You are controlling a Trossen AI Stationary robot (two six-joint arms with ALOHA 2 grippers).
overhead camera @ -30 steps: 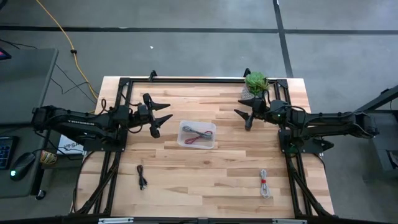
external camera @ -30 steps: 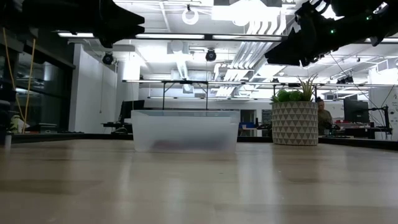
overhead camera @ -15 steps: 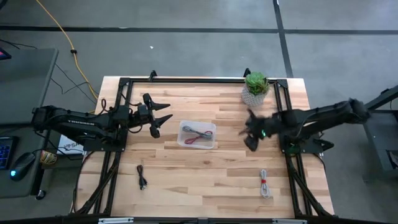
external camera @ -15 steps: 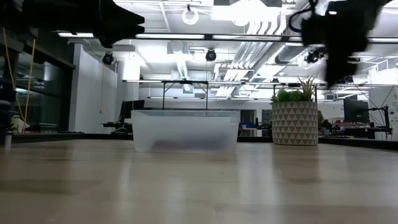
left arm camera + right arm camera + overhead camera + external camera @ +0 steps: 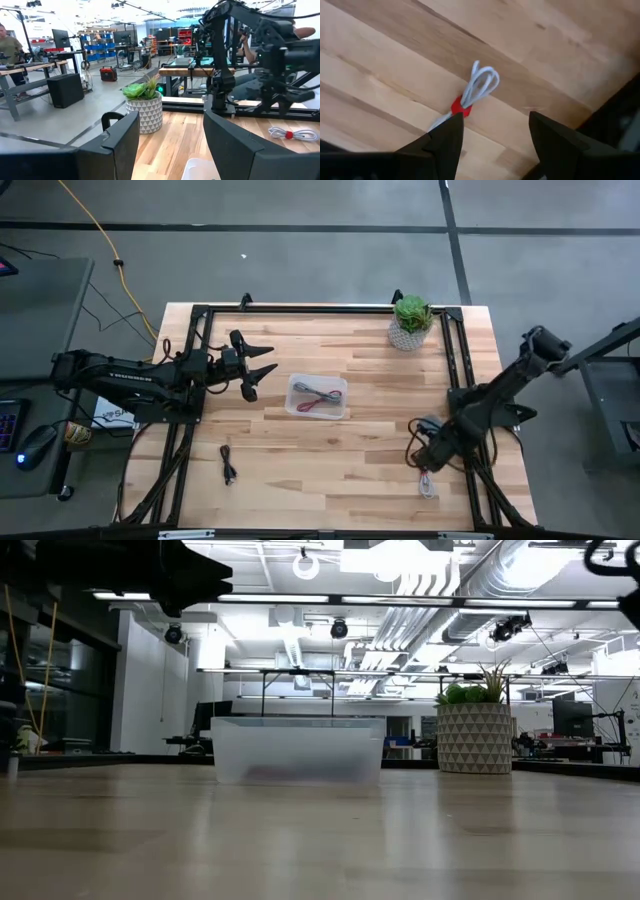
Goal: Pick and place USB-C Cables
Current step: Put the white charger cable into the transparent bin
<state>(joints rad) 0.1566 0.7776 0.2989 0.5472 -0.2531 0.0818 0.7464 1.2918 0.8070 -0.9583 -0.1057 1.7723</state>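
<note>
- From above, the wooden table point(image 5: 330, 450) holds a clear box point(image 5: 318, 396) near its middle, and a grey cable point(image 5: 312, 388) and a dark red cable point(image 5: 318, 402) lie inside it.
- Near the front left, a black cable point(image 5: 228, 465) lies flat on the wood, well apart from the box.
- At the front right, the right gripper point(image 5: 424, 454) hangs low, just above a white cable point(image 5: 427, 477) that lies on the table.
- Left of the box, the left gripper point(image 5: 262, 366) waits with its 2 fingers spread wide and holds nothing.
- A green plant in a pot point(image 5: 410, 320) stands at the back right.
- At table height, the box point(image 5: 298, 750) stands in the middle, with something dark and blurry low inside. The pot point(image 5: 474, 738) stands to its right.
- Past the left wrist, the 2 dark fingers point(image 5: 122, 142) stand wide apart. Beyond them are the pot point(image 5: 145, 110) and the white cable point(image 5: 294, 134) with its red tie.
- Past the right wrist, the 2 fingers point(image 5: 445, 140) are wide open and empty. The white cable point(image 5: 479, 89) lies on the wood between them, with a red tie point(image 5: 460, 106) around its middle.
</note>
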